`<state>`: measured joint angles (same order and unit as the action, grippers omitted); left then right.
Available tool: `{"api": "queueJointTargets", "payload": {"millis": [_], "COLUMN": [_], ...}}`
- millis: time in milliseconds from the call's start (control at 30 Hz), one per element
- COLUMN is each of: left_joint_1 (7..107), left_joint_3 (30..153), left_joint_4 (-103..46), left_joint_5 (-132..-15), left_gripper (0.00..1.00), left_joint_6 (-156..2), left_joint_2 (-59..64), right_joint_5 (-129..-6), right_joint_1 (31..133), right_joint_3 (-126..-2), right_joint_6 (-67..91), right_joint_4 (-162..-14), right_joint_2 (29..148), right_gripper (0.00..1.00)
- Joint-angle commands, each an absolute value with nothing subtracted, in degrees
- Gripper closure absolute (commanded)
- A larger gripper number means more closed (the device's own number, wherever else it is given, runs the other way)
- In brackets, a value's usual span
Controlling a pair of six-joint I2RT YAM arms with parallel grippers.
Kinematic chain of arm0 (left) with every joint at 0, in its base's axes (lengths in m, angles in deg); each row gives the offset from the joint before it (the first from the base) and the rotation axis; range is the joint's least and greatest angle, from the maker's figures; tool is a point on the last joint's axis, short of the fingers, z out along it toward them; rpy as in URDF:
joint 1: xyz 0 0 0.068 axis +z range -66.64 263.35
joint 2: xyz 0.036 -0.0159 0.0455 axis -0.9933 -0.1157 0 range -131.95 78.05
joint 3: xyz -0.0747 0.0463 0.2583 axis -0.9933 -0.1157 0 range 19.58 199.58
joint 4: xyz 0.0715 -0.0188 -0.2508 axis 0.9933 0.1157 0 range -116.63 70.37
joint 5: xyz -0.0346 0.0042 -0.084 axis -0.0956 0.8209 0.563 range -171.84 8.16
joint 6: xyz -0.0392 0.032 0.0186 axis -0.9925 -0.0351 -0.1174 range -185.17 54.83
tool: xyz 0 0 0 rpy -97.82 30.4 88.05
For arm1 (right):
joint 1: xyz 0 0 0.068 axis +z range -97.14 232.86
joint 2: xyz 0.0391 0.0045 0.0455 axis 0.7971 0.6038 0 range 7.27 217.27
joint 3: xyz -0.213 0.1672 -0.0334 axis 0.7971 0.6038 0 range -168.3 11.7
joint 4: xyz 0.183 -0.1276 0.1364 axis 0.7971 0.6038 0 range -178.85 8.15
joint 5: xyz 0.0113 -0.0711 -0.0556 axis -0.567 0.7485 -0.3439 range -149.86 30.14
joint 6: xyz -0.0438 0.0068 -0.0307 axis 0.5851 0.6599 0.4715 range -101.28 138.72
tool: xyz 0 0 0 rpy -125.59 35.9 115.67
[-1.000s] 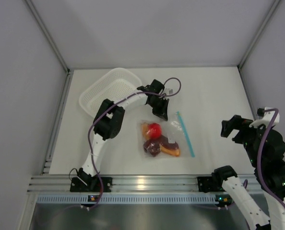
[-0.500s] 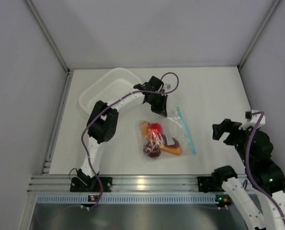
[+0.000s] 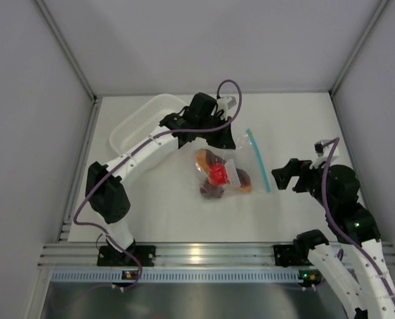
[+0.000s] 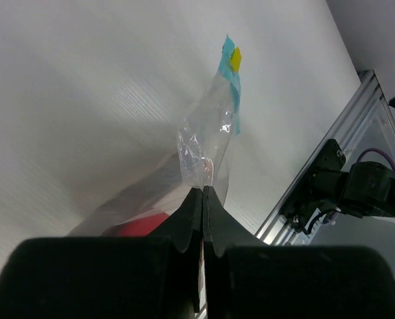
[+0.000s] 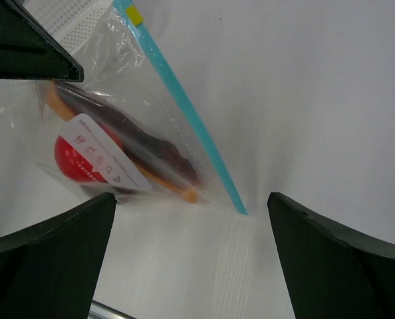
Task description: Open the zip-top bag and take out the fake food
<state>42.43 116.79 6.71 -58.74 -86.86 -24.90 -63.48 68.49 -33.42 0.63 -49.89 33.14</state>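
The zip-top bag [image 3: 232, 167] is clear, with a light blue zip strip [image 3: 258, 159] on its right edge, and hangs from my left gripper over mid-table. My left gripper [image 3: 229, 133] is shut on a pinch of its far clear plastic [image 4: 201, 159], which is pulled up taut. Inside the bag sits the fake food: a red ball [image 3: 217, 174], a dark brown piece [image 3: 212, 191] and an orange slice [image 3: 243, 187]. My right gripper [image 3: 277, 181] stands wide open just right of the strip's near end, holding nothing. In the right wrist view the right gripper [image 5: 191, 199] faces the bag [image 5: 118, 119] and its strip [image 5: 184, 113].
A white perforated basket [image 3: 144, 126] stands at the back left, beside the left arm. Grey walls close the table's left, back and right sides. An aluminium rail [image 3: 197, 256] runs along the near edge.
My left gripper has pulled the bag's far corner up and back, and the bag with its food has shifted that way. The right arm has swung left, toward the zip strip.
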Motion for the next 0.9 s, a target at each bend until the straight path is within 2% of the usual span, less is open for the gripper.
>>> {"api": "queueJointTargets", "payload": {"millis": [0, 167, 400, 500, 533, 600, 733, 867], "left_joint_1": [40.82, 38.89, 38.53, 38.53, 38.53, 38.53, 38.53, 38.53], "left_joint_3": [114.51, 109.51, 102.90, 101.32, 101.14, 100.44, 99.65, 99.03], "left_joint_4": [3.78, -0.87, -9.74, -11.86, -12.83, -13.71, -15.12, -15.12], "left_joint_5": [-59.07, -56.27, -52.14, -51.34, -51.25, -50.99, -50.01, -50.81], "left_gripper": [1.00, 1.00, 1.00, 1.00, 1.00, 1.00, 1.00, 1.00], "left_joint_6": [-86.18, -86.09, -89.16, -90.83, -91.45, -91.98, -92.33, -91.89], "left_joint_2": [-18.55, -14.33, -9.05, -7.91, -7.64, -7.03, -6.32, -5.44], "right_joint_5": [-71.10, -85.40, -90.26, -95.62, -97.02, -99.58, -99.41, -98.71], "right_joint_1": [69.03, 69.03, 69.20, 69.20, 69.12, 69.38, 69.64, 69.99], "right_joint_3": [-32.25, -29.00, -26.01, -24.43, -23.90, -22.67, -22.23, -22.40], "right_joint_6": [0.18, 2.02, 1.23, -0.25, -0.79, -1.58, -1.06, -1.06], "right_joint_4": [-58.17, -66.77, -74.69, -77.94, -80.74, -82.78, -84.89, -85.86], "right_joint_2": [34.51, 38.02, 40.32, 40.93, 41.19, 41.46, 42.16, 42.78], "right_gripper": [0.01, 0.01, 0.07, 0.21, 0.31, 0.39, 0.80, 0.85]}}
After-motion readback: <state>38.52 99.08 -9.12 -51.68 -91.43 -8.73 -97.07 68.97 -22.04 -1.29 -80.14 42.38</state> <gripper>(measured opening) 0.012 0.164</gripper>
